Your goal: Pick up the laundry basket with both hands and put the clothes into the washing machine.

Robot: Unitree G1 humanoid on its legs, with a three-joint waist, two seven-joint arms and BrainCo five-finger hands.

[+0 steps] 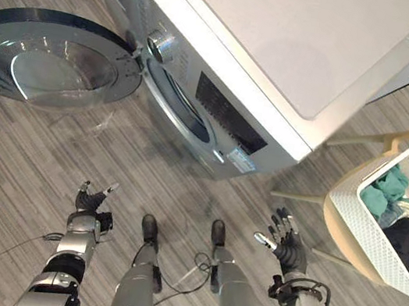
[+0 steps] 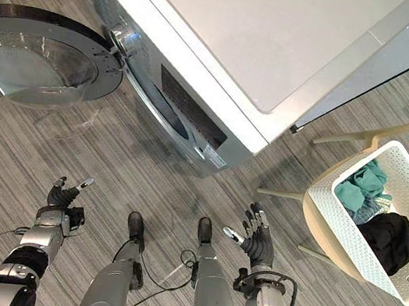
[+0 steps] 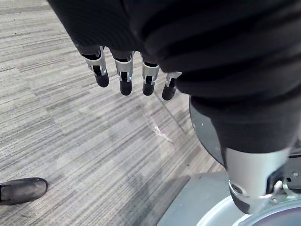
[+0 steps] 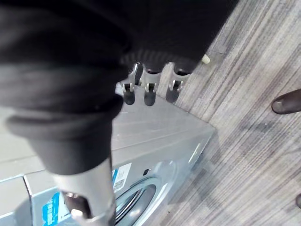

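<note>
From the eye views, the washer (image 1: pixel 287 41) stands far and centre, its front turned toward the robot. Its round door (image 1: pixel 47 58) is swung wide to the left, leaving the drum mouth (image 1: pixel 177 105) uncovered. The basket (image 2: pixel 335 223), white and perforated, sits well off to the right on a pale chair (image 2: pixel 311 211), apart from both hands. It holds teal clothes (image 2: pixel 361 185) on its far side and a black garment (image 2: pixel 389 237) on its near side.

The left hand (image 1: pixel 91 200) hangs low at near left over the grey striped floor (image 1: pixel 13 159). The right hand (image 1: pixel 287 247) hangs at near right, between the washer and the chair but touching neither.

The wrist views give the hands up close. In the left one the fingers (image 3: pixel 124 80) are straight and spread a little, with nothing between them, above bare floor and a curved grey rim that may be the door's. In the right one the fingers (image 4: pixel 149 92) are likewise loose and empty. Past them are the washer's front panel and drum mouth, seen from low beside it.
</note>
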